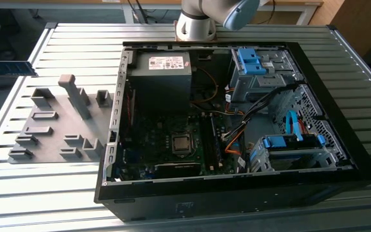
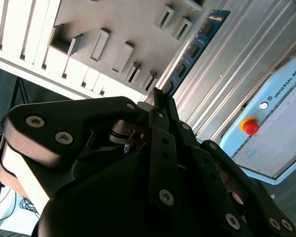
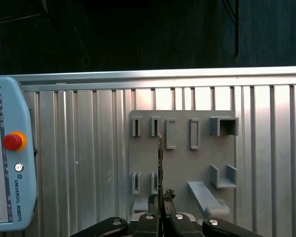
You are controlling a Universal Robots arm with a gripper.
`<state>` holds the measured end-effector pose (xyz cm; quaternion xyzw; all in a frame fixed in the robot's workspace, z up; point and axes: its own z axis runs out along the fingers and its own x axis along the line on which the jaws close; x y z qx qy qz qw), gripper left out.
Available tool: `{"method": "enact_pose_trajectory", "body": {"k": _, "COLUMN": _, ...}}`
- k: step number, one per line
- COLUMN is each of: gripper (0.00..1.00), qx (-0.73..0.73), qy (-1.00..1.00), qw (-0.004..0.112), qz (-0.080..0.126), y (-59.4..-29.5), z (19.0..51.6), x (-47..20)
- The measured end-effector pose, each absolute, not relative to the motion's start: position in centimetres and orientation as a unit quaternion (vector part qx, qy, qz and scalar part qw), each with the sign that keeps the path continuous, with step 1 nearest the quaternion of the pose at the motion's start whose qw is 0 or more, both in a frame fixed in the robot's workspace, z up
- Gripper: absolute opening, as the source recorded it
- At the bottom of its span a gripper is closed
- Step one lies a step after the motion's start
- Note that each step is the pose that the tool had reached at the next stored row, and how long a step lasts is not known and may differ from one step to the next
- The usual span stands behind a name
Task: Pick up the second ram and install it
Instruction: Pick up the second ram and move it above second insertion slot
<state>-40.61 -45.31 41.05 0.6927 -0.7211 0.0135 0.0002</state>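
The gripper (image 3: 161,201) pinches one end of the second ram (image 3: 160,158), its fingers pressed together on the slim blue-green stick. Beyond lies a grey holder plate (image 3: 187,165) on the slatted metal table (image 3: 89,148). In the exterior view the stick hangs in the air above the table's edge on the exterior view's left, well apart from the open computer case (image 1: 237,193).

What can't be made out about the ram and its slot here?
- Exterior view: ram cut off by the view's left edge; grip unseen.
- Second wrist view: fingers hide its held end.
- First wrist view: ram edge-on, faces hidden.
- Exterior view: memory slots too small to tell filled from empty.
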Motion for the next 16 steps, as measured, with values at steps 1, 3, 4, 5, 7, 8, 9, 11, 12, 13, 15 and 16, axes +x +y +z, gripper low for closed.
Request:
{"method": "enact_pose_trajectory", "body": {"k": 1, "gripper": 0.14, "qx": 0.693, "qy": -0.721, "qw": 0.000, "qz": 0.013, "y": -45.31, "z": 41.11, "x": -40.61}}
{"method": "enact_pose_trajectory", "body": {"k": 3, "gripper": 0.14, "qx": 0.693, "qy": -0.721, "qw": 0.000, "qz": 0.013, "y": -45.30, "z": 41.12, "x": -40.60}}
{"method": "enact_pose_trajectory", "body": {"k": 4, "gripper": 0.14, "qx": 0.693, "qy": -0.721, "qw": 0.000, "qz": 0.013, "y": -45.30, "z": 41.12, "x": -40.60}}
{"method": "enact_pose_trajectory", "body": {"k": 5, "gripper": 0.14, "qx": 0.693, "qy": -0.721, "qw": 0.000, "qz": 0.013, "y": -45.30, "z": 41.12, "x": -40.60}}
{"method": "enact_pose_trajectory", "body": {"k": 7, "gripper": 0.14, "qx": 0.693, "qy": -0.721, "qw": 0.000, "qz": 0.013, "y": -45.30, "z": 41.13, "x": -40.55}}
{"method": "enact_pose_trajectory", "body": {"k": 8, "gripper": 0.14, "qx": 0.693, "qy": -0.721, "qw": 0.000, "qz": 0.013, "y": -45.30, "z": 41.12, "x": -40.51}}
{"method": "enact_pose_trajectory", "body": {"k": 9, "gripper": 0.14, "qx": 0.693, "qy": -0.721, "qw": 0.000, "qz": 0.013, "y": -45.31, "z": 41.12, "x": -40.47}}
{"method": "enact_pose_trajectory", "body": {"k": 11, "gripper": 0.14, "qx": 0.693, "qy": -0.721, "qw": 0.000, "qz": 0.013, "y": -45.31, "z": 41.12, "x": -40.34}}
{"method": "enact_pose_trajectory", "body": {"k": 12, "gripper": 0.14, "qx": 0.693, "qy": -0.721, "qw": 0.000, "qz": 0.013, "y": -45.30, "z": 41.13, "x": -40.25}}
{"method": "enact_pose_trajectory", "body": {"k": 13, "gripper": 0.14, "qx": 0.693, "qy": -0.721, "qw": 0.000, "qz": 0.013, "y": -45.31, "z": 41.13, "x": -40.16}}
{"method": "enact_pose_trajectory", "body": {"k": 15, "gripper": 0.14, "qx": 0.693, "qy": -0.721, "qw": 0.000, "qz": 0.013, "y": -45.30, "z": 41.12, "x": -39.98}}
{"method": "enact_pose_trajectory", "body": {"k": 16, "gripper": 0.14, "qx": 0.693, "qy": -0.721, "qw": 0.000, "qz": 0.013, "y": -45.30, "z": 41.12, "x": -39.91}}
